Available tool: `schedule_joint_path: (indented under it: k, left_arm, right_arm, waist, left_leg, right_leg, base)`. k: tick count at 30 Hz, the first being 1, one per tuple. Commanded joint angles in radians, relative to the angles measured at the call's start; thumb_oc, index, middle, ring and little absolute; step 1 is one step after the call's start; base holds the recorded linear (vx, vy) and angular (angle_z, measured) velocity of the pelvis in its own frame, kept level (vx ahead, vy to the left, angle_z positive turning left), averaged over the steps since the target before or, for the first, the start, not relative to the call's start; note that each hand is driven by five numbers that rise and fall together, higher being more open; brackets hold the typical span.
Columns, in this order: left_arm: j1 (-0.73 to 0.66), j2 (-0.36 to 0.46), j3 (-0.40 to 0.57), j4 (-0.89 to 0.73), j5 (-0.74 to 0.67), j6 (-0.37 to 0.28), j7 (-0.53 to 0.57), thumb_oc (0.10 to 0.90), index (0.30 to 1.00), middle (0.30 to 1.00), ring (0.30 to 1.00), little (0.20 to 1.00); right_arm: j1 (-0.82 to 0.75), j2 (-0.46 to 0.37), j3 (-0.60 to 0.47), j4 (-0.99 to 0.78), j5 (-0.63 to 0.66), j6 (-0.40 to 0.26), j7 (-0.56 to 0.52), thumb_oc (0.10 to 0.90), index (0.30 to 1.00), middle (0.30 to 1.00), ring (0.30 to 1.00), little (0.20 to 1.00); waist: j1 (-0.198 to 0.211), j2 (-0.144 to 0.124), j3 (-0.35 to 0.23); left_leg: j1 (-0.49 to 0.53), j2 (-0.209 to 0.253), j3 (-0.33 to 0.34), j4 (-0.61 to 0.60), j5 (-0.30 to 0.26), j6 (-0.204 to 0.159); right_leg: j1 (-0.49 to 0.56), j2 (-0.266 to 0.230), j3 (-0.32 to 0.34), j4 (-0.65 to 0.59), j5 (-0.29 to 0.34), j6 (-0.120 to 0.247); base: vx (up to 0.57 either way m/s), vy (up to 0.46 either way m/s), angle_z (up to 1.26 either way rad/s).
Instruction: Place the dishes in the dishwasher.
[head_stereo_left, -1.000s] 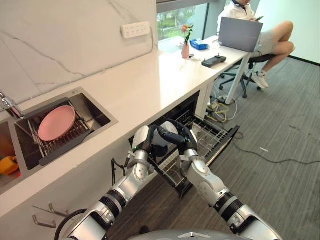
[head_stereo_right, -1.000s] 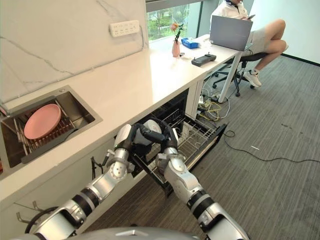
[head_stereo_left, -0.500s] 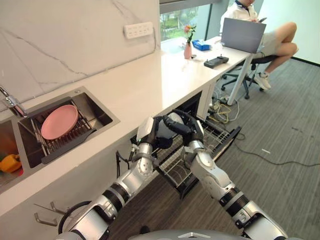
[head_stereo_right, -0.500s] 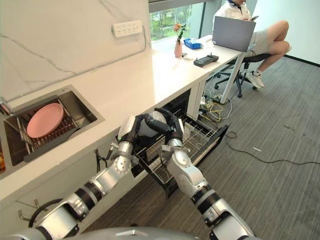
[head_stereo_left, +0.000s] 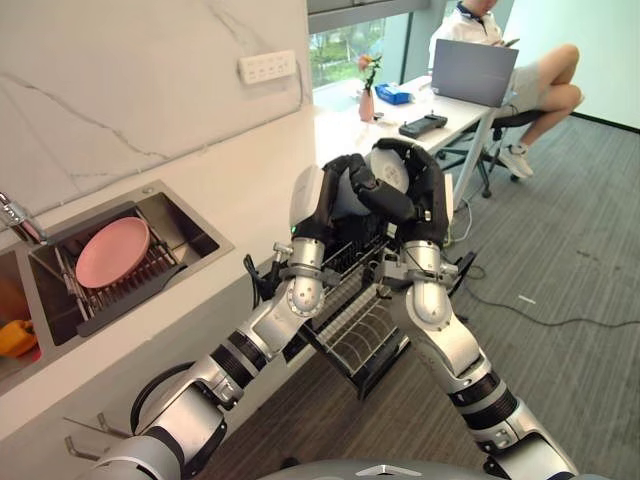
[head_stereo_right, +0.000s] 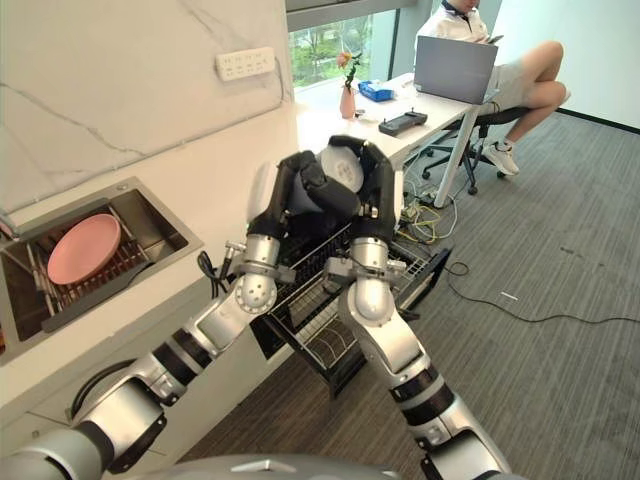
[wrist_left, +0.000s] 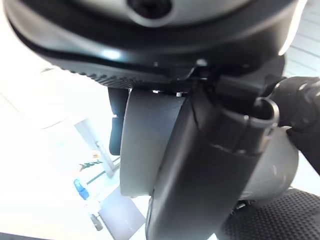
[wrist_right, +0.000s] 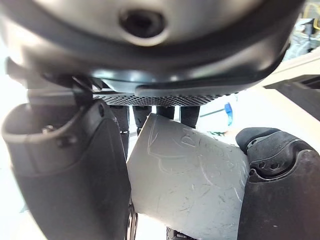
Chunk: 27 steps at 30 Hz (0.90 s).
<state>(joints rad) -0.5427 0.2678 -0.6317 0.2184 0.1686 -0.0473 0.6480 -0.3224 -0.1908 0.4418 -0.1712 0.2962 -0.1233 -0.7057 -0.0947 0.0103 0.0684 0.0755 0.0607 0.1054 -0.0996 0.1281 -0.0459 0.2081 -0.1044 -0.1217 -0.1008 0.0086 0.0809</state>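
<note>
2 silver-grey arms (black-banded forearms) end in dark hands, backs white-covered.

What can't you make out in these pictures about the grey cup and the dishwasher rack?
- Round grey cup: eye views, mostly wrapped by the left hand and right hand; its inside is hidden.
- Black wire dishwasher rack: the arms cover its middle, so its contents are unclear.
- Orange object in the sink: cut by the edge.
</note>
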Motion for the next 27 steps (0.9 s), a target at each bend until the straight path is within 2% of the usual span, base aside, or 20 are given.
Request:
schedule_joint_path:
  k: [1,8,9,10,11,12,21,22,23,27]
  left_arm:
    - [-0.127,-0.053,-0.058,0.002,-0.046,-0.108,-0.044,0.400,0.300,0.300,0.300,0.300]
    - [-0.124,-0.040,-0.036,-0.030,-0.054,-0.107,-0.035,0.400,0.300,0.300,0.300,0.300]
    - [-0.120,-0.037,-0.029,-0.037,-0.057,-0.110,-0.030,0.533,0.500,0.500,0.500,0.500]
    - [-0.119,-0.037,-0.030,-0.037,-0.058,-0.110,-0.030,0.524,0.486,0.486,0.486,0.486]
    - [-0.115,-0.036,-0.027,-0.037,-0.061,-0.110,-0.033,0.425,0.338,0.338,0.338,0.338]
    - [-0.113,-0.035,-0.025,-0.039,-0.061,-0.110,-0.034,0.400,0.300,0.300,0.300,0.300]
    - [-0.108,-0.038,-0.020,-0.042,-0.070,-0.112,-0.031,0.400,0.300,0.300,0.300,0.300]
    - [-0.109,-0.038,-0.020,-0.043,-0.068,-0.113,-0.029,0.731,0.796,0.796,0.796,0.796]
    - [-0.108,-0.038,-0.021,-0.045,-0.068,-0.114,-0.028,0.800,0.900,0.900,0.900,0.900]
    - [-0.111,-0.036,-0.024,-0.052,-0.064,-0.122,-0.036,0.800,0.900,0.900,0.900,0.900]
  right_arm:
    - [-0.217,0.031,-0.086,-0.150,-0.116,-0.200,0.061,0.400,0.300,0.300,0.300,0.300]
    - [-0.201,0.026,-0.065,-0.136,-0.087,-0.197,0.072,0.400,0.300,0.300,0.300,0.300]
    - [-0.198,0.020,-0.070,-0.136,-0.097,-0.196,0.068,0.400,0.300,0.300,0.300,0.300]
    - [-0.197,0.020,-0.070,-0.136,-0.097,-0.196,0.068,0.400,0.300,0.300,0.300,0.300]
    - [-0.194,0.014,-0.075,-0.137,-0.105,-0.196,0.067,0.400,0.300,0.300,0.300,0.300]
    - [-0.193,0.013,-0.078,-0.136,-0.105,-0.196,0.066,0.400,0.300,0.300,0.300,0.300]
    - [-0.178,0.011,-0.068,-0.118,-0.110,-0.195,0.066,0.400,0.300,0.300,0.300,0.300]
    - [-0.178,0.011,-0.068,-0.117,-0.111,-0.196,0.065,0.400,0.300,0.300,0.300,0.300]
    - [-0.178,0.009,-0.066,-0.118,-0.117,-0.197,0.064,0.400,0.300,0.300,0.300,0.300]
    - [-0.180,-0.015,-0.081,-0.113,-0.185,-0.184,0.049,0.400,0.300,0.300,0.300,0.300]
  waist:
    - [0.018,0.020,-0.043]
    - [0.016,0.022,-0.037]
    - [0.015,0.021,-0.035]
    - [0.015,0.022,-0.036]
    - [0.014,0.022,-0.035]
    - [0.014,0.020,-0.034]
    - [0.012,0.023,-0.031]
    - [0.013,0.023,-0.032]
    - [0.012,0.024,-0.032]
    - [0.010,0.024,-0.030]
  left_leg:
    - [0.124,0.038,0.021,0.012,-0.195,-0.019]
    - [0.126,0.039,0.025,0.012,-0.201,-0.021]
    - [0.119,0.038,0.025,0.012,-0.192,-0.021]
    - [0.124,0.039,0.024,0.012,-0.200,-0.022]
    - [0.121,0.039,0.024,0.012,-0.199,-0.022]
    - [0.115,0.037,0.023,0.012,-0.190,-0.021]
    - [0.117,0.033,0.020,0.012,-0.200,-0.019]
    - [0.116,0.033,0.020,0.012,-0.200,-0.019]
    - [0.116,0.032,0.021,0.012,-0.200,-0.019]
    - [0.114,0.031,0.019,0.012,-0.200,-0.017]
  right_leg:
    - [-0.036,-0.028,-0.022,0.021,-0.046,0.058]
    - [-0.035,-0.024,-0.020,0.017,-0.047,0.059]
    - [-0.040,-0.024,-0.020,0.016,-0.040,0.057]
    - [-0.036,-0.023,-0.020,0.016,-0.047,0.058]
    - [-0.037,-0.023,-0.020,0.016,-0.047,0.058]
    - [-0.042,-0.024,-0.021,0.017,-0.040,0.056]
    - [-0.038,-0.025,-0.023,0.017,-0.043,0.057]
    - [-0.038,-0.026,-0.023,0.017,-0.043,0.057]
    - [-0.039,-0.026,-0.024,0.017,-0.043,0.057]
    - [-0.043,-0.027,-0.023,0.017,-0.043,0.060]
  base:
    - [0.00,0.000,0.00]
    - [0.00,-0.001,0.00]
    - [0.00,0.000,0.00]
    - [0.00,0.000,0.00]
    - [0.00,0.000,0.00]
    - [-0.04,-0.010,-0.03]
    - [0.00,0.000,0.00]
    - [0.00,0.000,0.00]
    - [0.00,0.000,0.00]
    - [0.00,0.000,0.00]
